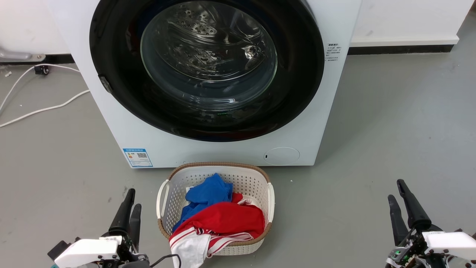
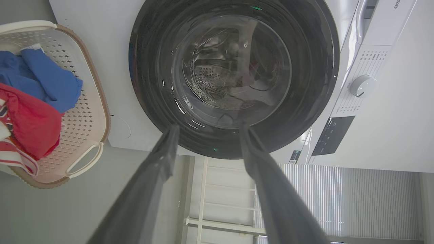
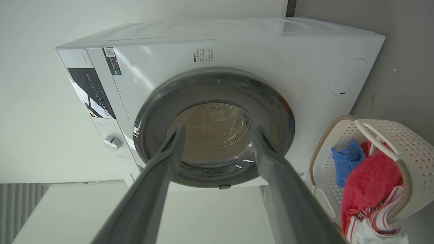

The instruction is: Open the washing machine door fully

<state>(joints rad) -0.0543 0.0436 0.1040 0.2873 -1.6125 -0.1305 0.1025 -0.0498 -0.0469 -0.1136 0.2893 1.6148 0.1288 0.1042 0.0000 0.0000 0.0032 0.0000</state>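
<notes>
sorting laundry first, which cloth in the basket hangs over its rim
The white cloth with red stripes, spilling over the basket's near rim; the blue cloth and red cloth lie inside.

Reads as a laundry corner staged in a bare test room or lab, not a lived-in home. Marked as laundry by a white boxy front-loading washing machine (image 1: 208,150) with a large round glossy black door (image 1: 297,85), a round white dial (image 2: 362,85) and a dark flat control panel (image 2: 334,135). Marked so too by a white perforated plastic basket (image 1: 251,180) with a brown woven rim, heaped with blue and red cloth garments (image 1: 223,219), set on the smooth grey floor (image 1: 390,130) just before the machine. Marked as plain work space by the blank white wall (image 1: 409,18), black skirting strip (image 1: 401,49) and thin white cables (image 1: 44,108) lying loose beside the machine.
</notes>
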